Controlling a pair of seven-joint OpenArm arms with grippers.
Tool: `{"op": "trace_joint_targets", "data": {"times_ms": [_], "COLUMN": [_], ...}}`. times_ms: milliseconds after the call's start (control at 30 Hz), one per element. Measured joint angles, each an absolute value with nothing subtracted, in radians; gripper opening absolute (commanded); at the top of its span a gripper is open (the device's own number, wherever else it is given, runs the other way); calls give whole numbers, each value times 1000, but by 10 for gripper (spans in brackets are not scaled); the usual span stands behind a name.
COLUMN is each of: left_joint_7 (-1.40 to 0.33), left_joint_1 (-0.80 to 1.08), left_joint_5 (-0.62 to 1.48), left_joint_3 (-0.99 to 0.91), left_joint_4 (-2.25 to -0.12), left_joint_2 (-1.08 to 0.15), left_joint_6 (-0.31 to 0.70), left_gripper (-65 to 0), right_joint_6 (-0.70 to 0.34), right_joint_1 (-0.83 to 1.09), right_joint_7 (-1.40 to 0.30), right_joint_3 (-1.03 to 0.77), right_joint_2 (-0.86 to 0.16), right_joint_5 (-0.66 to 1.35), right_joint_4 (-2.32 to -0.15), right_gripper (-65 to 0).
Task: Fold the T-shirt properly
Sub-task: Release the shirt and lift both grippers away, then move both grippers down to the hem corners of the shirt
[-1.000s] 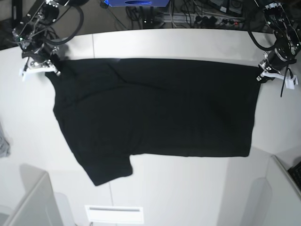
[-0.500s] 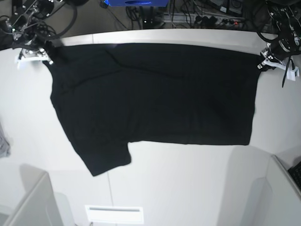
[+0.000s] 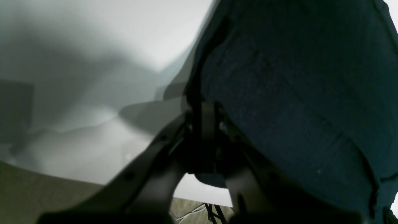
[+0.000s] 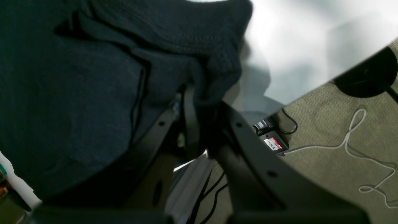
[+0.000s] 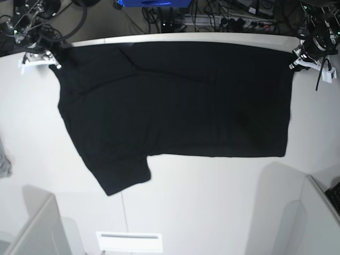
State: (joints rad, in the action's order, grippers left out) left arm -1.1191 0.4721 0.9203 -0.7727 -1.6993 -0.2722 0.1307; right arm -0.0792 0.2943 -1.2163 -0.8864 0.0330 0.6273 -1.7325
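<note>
The black T-shirt (image 5: pixel 175 101) lies spread plain side up across the white table (image 5: pixel 202 212), its top edge along the far table edge and one sleeve (image 5: pixel 119 178) pointing toward the front. My left gripper (image 5: pixel 295 60) is shut on the shirt's far right corner; in the left wrist view its fingers (image 3: pixel 203 124) pinch the dark cloth (image 3: pixel 295 77). My right gripper (image 5: pixel 52 59) is shut on the far left corner; in the right wrist view the cloth (image 4: pixel 93 71) bunches between the fingers (image 4: pixel 189 118).
A grey cloth scrap (image 5: pixel 4 162) lies at the left table edge. A white slotted panel (image 5: pixel 129 241) sits at the front. Cables and equipment (image 5: pixel 223 16) lie behind the table. Carpet and a white cable (image 4: pixel 351 137) show past the table edge.
Both grippers have pulled the shirt's top edge farther back toward the far table edge, and the whole shirt has slid back with them.
</note>
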Motion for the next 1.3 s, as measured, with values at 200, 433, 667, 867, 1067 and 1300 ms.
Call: {"op": "trace_joint_targets", "data": {"times_ms": [200, 433, 667, 867, 1067, 1300], "left_joint_7": [-1119, -1124, -1119, -1124, -1119, -1114], "left_joint_1": [477, 476, 409, 310, 199, 86], "left_joint_5": [920, 921, 907, 914, 829, 607], "left_joint_3": [-773, -799, -1015, -1022, -968, -748], "left_joint_4": [-1698, -1699, -1699, -1778, -1787, -1787], "left_joint_2": [-272, -272, -281, -311, -311, -311], "left_joint_6": [131, 131, 128, 131, 126, 138], "left_gripper": [-584, -263, -268, -268, -344, -650], "right_joint_6": [-79, -79, -79, -79, -83, -87], "right_joint_1": [294, 305, 272, 228, 145, 7], "right_joint_7": [-1216, -1209, -1217, -1213, -1206, -1071], "right_joint_3": [-889, -970, -1054, -1011, -893, -664], "right_joint_2": [33, 36, -9, -46, -71, -162], "right_joint_5": [627, 631, 620, 627, 625, 630], "right_joint_4": [-1732, -1733, -1737, -1822, -1819, -1660], "right_gripper": [-582, -420, -416, -416, -414, -414]}}
